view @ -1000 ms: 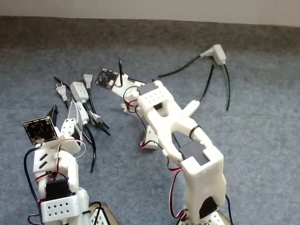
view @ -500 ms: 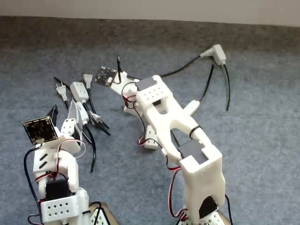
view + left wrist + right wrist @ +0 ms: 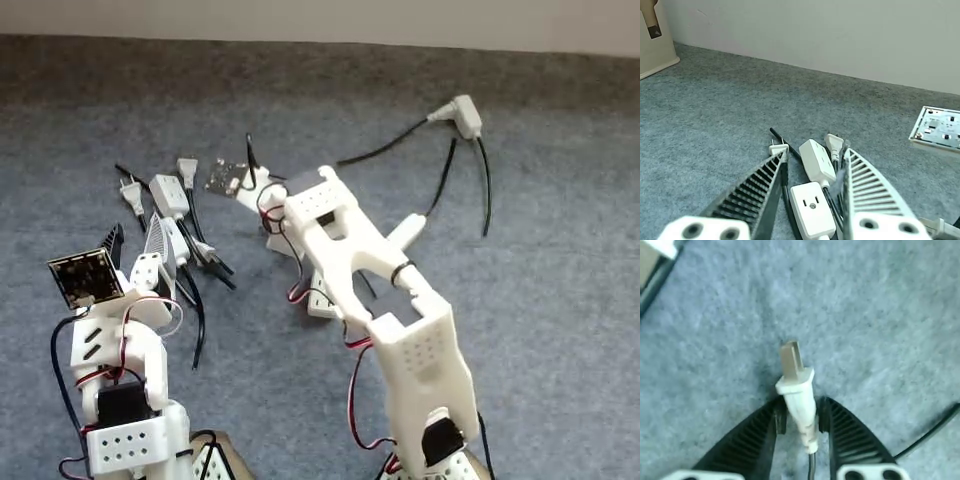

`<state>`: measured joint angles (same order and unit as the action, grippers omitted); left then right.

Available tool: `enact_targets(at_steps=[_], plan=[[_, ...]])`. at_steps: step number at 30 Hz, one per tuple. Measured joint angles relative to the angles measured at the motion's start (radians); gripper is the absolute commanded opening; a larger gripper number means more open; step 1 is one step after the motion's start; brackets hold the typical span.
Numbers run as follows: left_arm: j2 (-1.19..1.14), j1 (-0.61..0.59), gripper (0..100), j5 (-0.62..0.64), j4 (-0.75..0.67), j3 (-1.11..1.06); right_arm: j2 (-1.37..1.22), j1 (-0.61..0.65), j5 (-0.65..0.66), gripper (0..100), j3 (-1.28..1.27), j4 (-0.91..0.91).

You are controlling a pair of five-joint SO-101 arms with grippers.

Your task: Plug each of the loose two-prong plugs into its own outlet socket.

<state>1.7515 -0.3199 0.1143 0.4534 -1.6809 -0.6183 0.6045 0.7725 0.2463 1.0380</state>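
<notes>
Right gripper [image 3: 801, 410] part open around white two-prong plug [image 3: 796, 390], low near the cord, prongs leading. Left gripper [image 3: 815, 156] spread wide, empty, above outlet socket [image 3: 812, 207], at table's 10 o'clock. Risk: plug pivots in a narrow pinch, so prongs miss slots; black cords [image 3: 200, 320] may snag. Open carpet [image 3: 560, 300] toward 3 o'clock.

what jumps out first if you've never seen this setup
The right pincer is part open around a white two-prong plug, whose prongs point out over the grey carpet. The left pincer hangs open above a cluster of white outlet sockets and loose plugs. Far back on the right arm's side lies a white connector on a black cord.
</notes>
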Motion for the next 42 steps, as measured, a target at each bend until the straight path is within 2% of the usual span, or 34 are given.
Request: enact_targets(at_steps=[14, 19, 32, 36, 42], plan=[[0.000, 0.000, 19, 0.000, 0.000, 0.000, -0.031, -0.003, 0.000, 11.5, 0.087, 0.018], [0.000, 0.000, 19, 0.000, 0.000, 0.000, -0.031, -0.003, -0.002, 3.4, 0.087, 0.017], [0.000, 0.000, 19, 0.000, 0.000, 0.000, -0.032, -0.003, -0.017, 2.9, 0.106, 0.017], [0.000, 0.005, 19, 0.000, 0.000, 0.000, -0.032, -0.003, -0.097, 2.9, 0.215, 0.097], [0.000, 0.008, 19, 0.000, 0.000, 0.000, -0.032, -0.002, -0.146, 2.9, 0.522, 0.365]])
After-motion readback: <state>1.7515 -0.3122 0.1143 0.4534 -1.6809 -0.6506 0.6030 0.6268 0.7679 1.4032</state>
